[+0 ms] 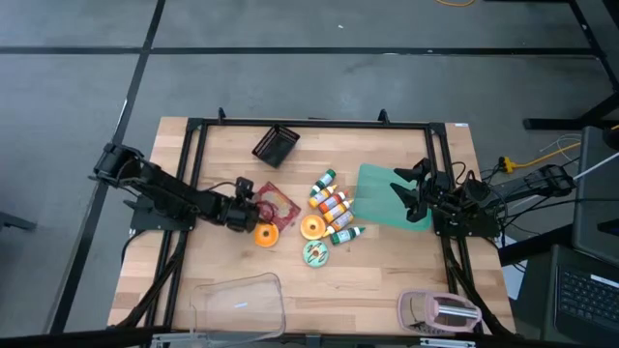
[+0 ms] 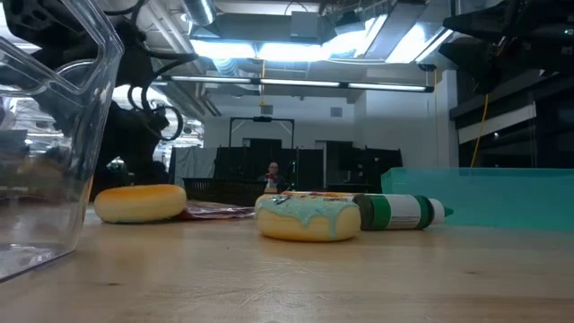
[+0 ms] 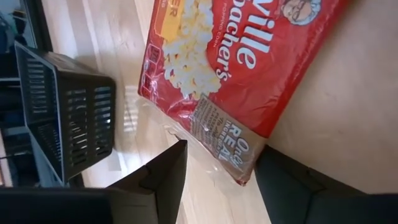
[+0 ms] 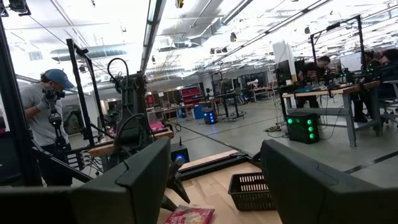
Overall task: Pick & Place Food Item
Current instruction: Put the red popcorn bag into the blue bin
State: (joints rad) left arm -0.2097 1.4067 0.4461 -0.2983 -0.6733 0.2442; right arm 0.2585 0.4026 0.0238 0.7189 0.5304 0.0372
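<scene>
My left claw point(image 3: 217, 180) hovers open over the near edge of the popcorn bag point(image 3: 239, 68), fingers either side of its corner, basket point(image 3: 65, 118) beyond. Pick step; next I must close squarely on the edge. Right claw point(image 1: 414, 190) waits, open.
</scene>
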